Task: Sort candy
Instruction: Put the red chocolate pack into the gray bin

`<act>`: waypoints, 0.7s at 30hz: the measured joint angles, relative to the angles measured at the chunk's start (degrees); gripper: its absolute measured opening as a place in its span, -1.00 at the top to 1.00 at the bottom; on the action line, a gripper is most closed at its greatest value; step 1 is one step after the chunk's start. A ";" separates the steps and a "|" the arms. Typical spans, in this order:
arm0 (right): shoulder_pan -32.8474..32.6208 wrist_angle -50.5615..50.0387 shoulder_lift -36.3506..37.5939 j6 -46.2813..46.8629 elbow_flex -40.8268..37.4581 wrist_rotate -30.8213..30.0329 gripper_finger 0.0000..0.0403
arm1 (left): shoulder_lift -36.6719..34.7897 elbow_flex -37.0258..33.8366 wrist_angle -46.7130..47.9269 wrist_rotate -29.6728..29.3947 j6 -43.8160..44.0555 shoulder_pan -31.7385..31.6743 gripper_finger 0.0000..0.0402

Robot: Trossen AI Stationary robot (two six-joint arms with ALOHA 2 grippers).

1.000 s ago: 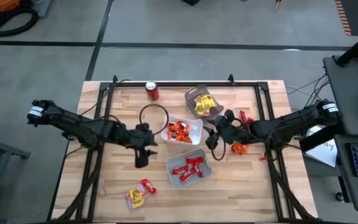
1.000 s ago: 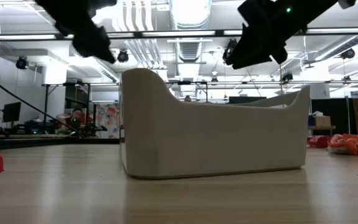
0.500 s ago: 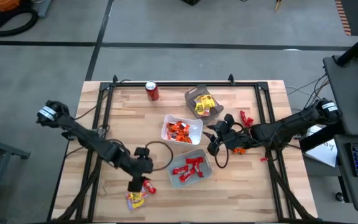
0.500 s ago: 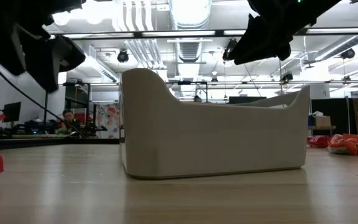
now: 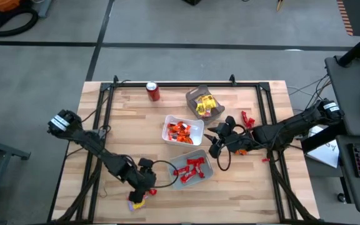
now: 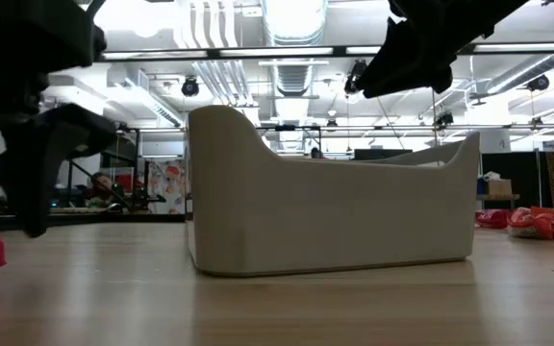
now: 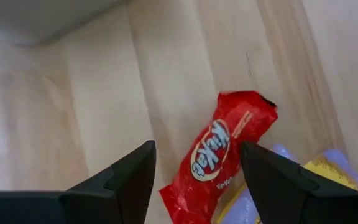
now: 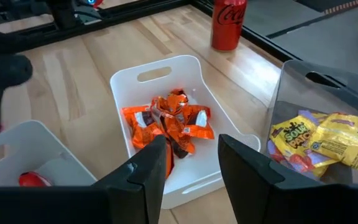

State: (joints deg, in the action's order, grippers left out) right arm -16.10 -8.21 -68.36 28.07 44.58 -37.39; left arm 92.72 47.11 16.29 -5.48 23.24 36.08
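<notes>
Left gripper [image 7: 194,171], jaws apart, hangs over a red candy [image 7: 219,155] near the tabletop's front edge; right gripper [image 8: 191,155], jaws apart and empty, hovers beside the white tray [image 8: 124,81] of orange candy [image 8: 169,124]

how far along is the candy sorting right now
Mostly done: orange candy fills one white tray, red candy another, yellow candy the dark grey bin. In hand: the left gripper, open, hovers over a red KitKat beside a yellow pack; nothing is gripped. Left: those two, plus loose pieces by the right gripper, which holds nothing.
</notes>
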 joint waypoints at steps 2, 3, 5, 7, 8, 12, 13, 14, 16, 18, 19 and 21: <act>-0.20 -0.02 0.00 0.72 0.00 0.01 0.32 | 0.86 0.00 -0.14 0.48 0.02 0.27 -0.08; -0.24 0.00 0.00 0.90 0.00 0.03 0.32 | 1.16 0.00 -0.23 0.57 0.02 0.37 -0.08; -0.46 -0.02 0.00 1.31 0.00 -0.01 0.31 | 1.84 0.00 -0.16 0.56 -0.22 0.46 -0.05; -0.56 -0.01 -0.02 1.45 0.00 -0.01 0.30 | 2.65 0.00 0.15 0.25 -0.79 0.41 0.01; -0.66 0.00 -0.02 1.57 0.00 -0.02 0.30 | 2.93 0.00 0.20 0.08 -1.19 0.41 0.06; -1.13 -0.02 -0.04 2.08 0.00 -0.04 0.32 | 3.56 0.00 0.26 -0.56 -2.08 0.41 0.33; -1.27 0.02 -0.04 2.08 0.00 -0.06 0.33 | 3.57 0.00 0.28 -0.58 -2.18 0.39 0.42; -1.31 0.00 -0.04 2.08 0.00 -0.06 0.33 | 3.56 0.00 0.28 -0.53 -2.36 0.37 0.50; -1.55 0.02 -0.04 2.08 0.00 -0.06 0.35 | 3.33 0.00 0.27 -0.05 -2.90 0.41 0.68; -1.72 0.04 -0.04 2.08 0.00 -0.06 0.36 | 2.71 -0.02 0.94 0.05 -3.16 0.41 0.85; -1.88 0.02 -0.04 2.08 0.00 -0.08 0.36 | 2.20 -0.10 1.48 0.15 -3.25 0.41 0.91; -2.30 0.18 -0.04 2.10 0.00 -0.08 0.37 | 0.98 -0.11 2.17 0.28 -3.23 0.41 0.94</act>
State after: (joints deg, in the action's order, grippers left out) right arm -18.40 -8.02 -68.40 30.18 44.58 -37.47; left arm 93.70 47.01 18.46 -5.20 20.01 36.49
